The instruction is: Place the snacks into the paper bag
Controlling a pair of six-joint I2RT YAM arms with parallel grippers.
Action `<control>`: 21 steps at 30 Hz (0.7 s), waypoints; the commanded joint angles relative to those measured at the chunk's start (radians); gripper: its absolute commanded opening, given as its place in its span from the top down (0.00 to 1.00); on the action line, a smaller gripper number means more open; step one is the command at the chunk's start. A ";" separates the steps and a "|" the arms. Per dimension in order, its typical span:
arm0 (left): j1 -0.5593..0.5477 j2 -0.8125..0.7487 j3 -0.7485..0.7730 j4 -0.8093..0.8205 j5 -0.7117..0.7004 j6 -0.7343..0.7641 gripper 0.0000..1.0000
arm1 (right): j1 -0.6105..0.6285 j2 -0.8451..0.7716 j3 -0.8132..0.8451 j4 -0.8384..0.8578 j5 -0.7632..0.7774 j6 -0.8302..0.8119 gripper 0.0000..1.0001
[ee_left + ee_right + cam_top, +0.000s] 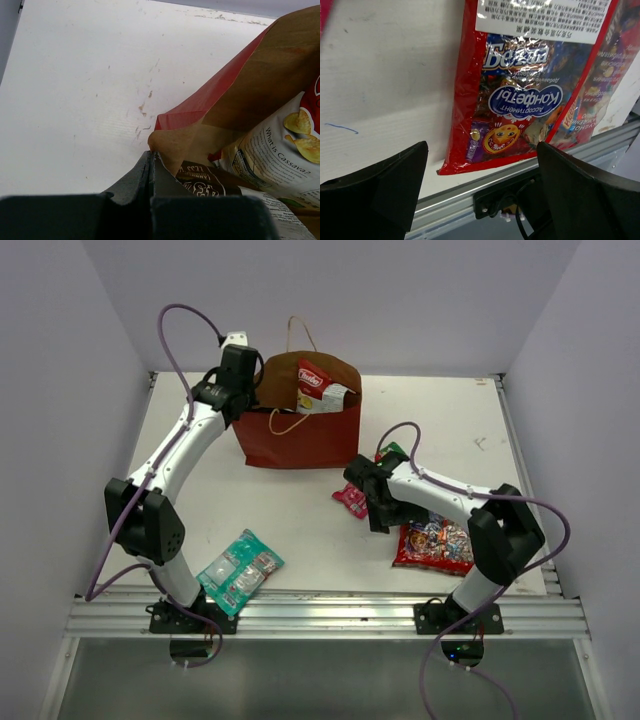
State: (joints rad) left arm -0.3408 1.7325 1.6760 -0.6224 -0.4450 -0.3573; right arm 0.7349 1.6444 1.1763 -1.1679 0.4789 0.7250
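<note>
- Paper bag (300,440) stands upright at the far middle of the tabletop (300,525), with a white chip bag (320,388) and a dark brown bag (200,184) inside.
- Left jaws are pressed together, pinching the paper bag's left rim.
- Right jaws are spread wide and hold nothing, above the red candy bag (520,100) at the near right.
- Pink packet (350,499) lies just left of them.
</note>
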 commanded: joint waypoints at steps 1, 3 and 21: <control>0.002 -0.017 -0.016 0.004 0.028 -0.020 1.00 | 0.003 0.021 -0.038 -0.044 -0.028 0.083 0.06; 0.002 -0.017 -0.019 0.004 0.028 -0.020 1.00 | 0.000 0.026 -0.053 -0.029 -0.036 0.088 0.09; 0.002 -0.033 -0.024 0.015 0.028 -0.006 1.00 | -0.112 -0.020 -0.162 0.076 -0.140 0.033 1.00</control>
State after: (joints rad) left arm -0.3408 1.7279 1.6703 -0.6147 -0.4305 -0.3565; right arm 0.6273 1.6539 1.0061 -1.1179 0.3523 0.7467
